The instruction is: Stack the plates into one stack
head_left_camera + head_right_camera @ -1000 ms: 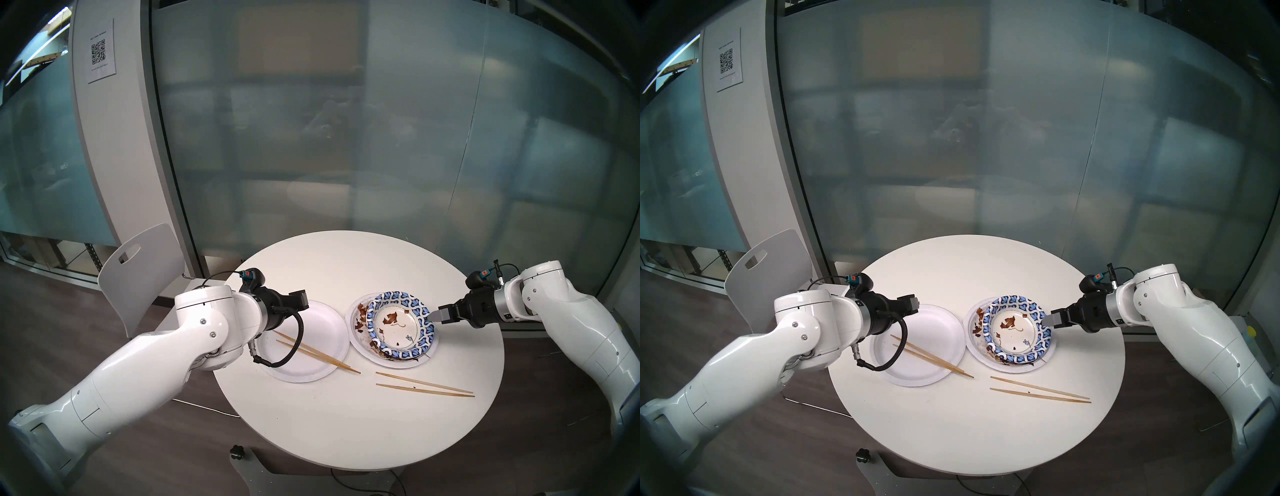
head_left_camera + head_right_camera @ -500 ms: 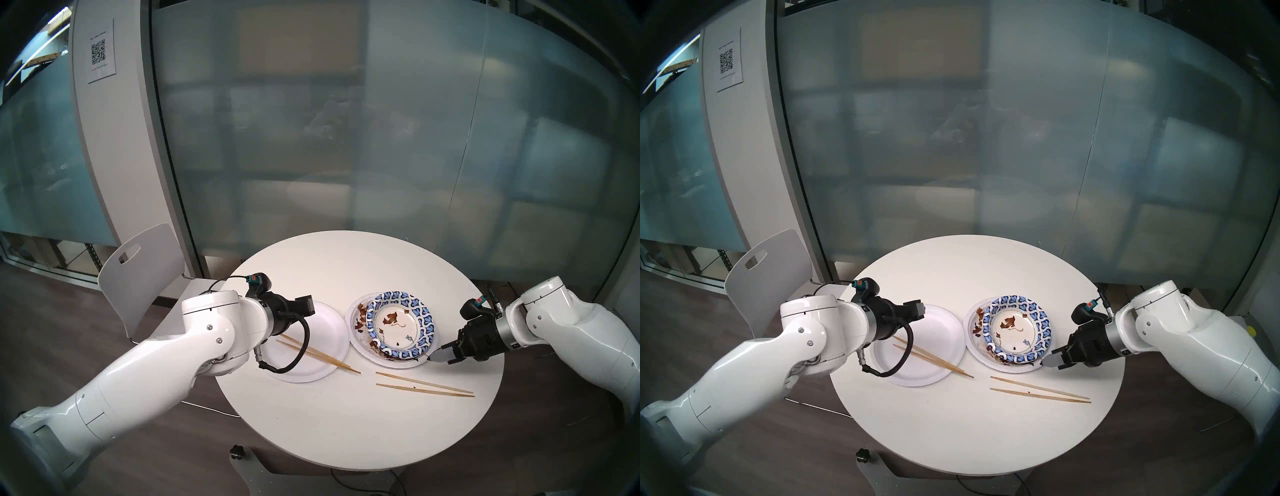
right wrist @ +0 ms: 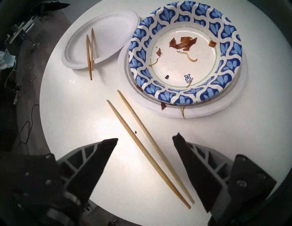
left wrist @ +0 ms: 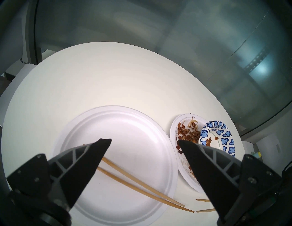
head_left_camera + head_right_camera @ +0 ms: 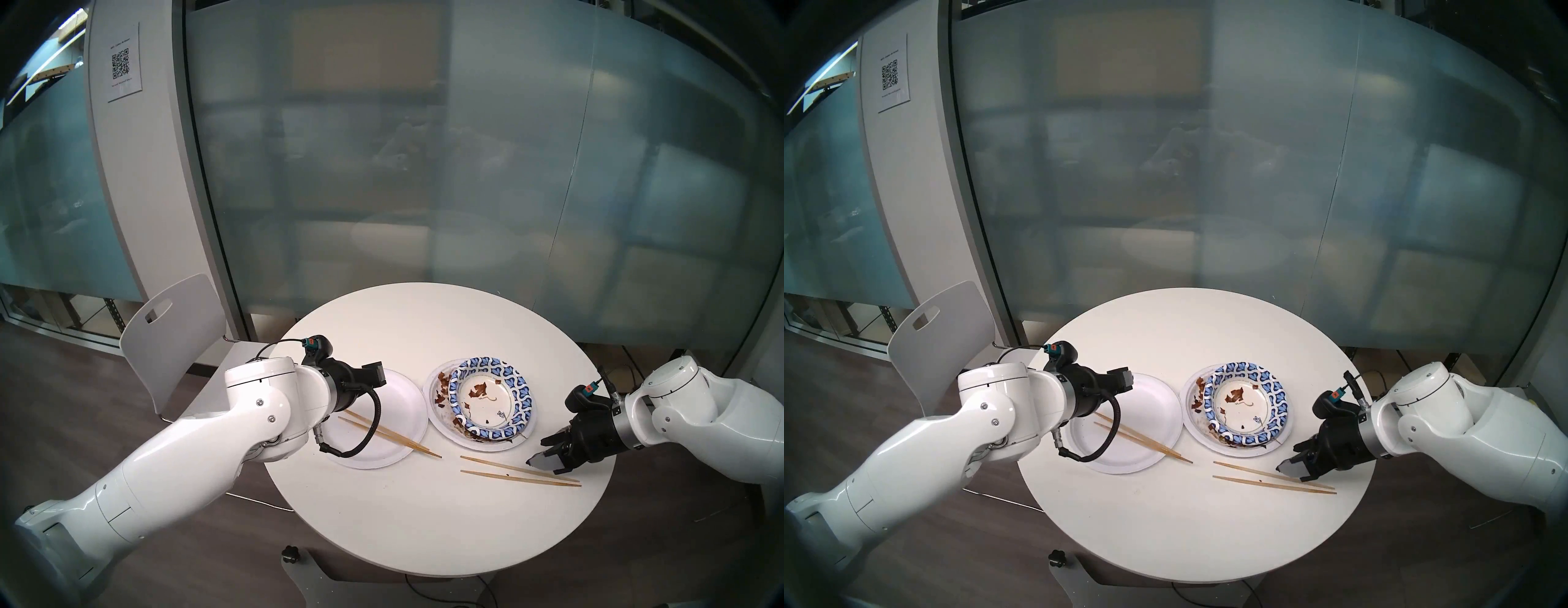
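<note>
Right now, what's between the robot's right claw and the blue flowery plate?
In the right wrist view, a pair of chopsticks and bare table lie between the open right gripper and the blue-rimmed plate.

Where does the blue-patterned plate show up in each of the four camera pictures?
Head left: blue-patterned plate right of centre.
Head right: right of centre.
Left wrist: right edge, partly hidden.
Right wrist: upper right.
Shared landmark: the white plate under it.

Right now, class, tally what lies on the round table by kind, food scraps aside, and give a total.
Plain white plates: 2
Blue-patterned plates: 1 in view; whether another is nested beneath cannot be told
Chopsticks: 4
Total: 7
</note>
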